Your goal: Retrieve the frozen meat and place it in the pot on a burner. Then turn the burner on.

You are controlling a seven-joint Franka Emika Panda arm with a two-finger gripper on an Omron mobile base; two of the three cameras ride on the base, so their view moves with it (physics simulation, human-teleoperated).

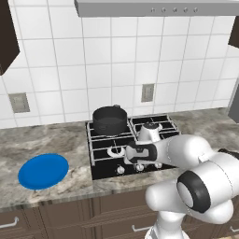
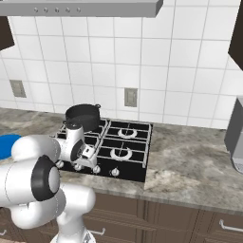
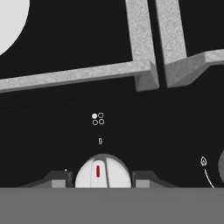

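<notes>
Down low, the gripper (image 3: pixel 103 177) straddles a silver knob (image 3: pixel 103 171) on the black cooktop (image 2: pixel 130 172).
Fingers apart, one each side at 9 and 3 o'clock (contact unclear). The pot (image 1: pixel 110 119) sits on the burner at the cooktop's 11 o'clock; blue plate (image 1: pixel 43 171) lies well left.

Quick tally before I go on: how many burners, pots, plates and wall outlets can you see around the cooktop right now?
Burners: 4, first at, one under the pot
Pot: 1
Blue plate: 1
Wall outlets: 2, first at
Total: 8
</notes>
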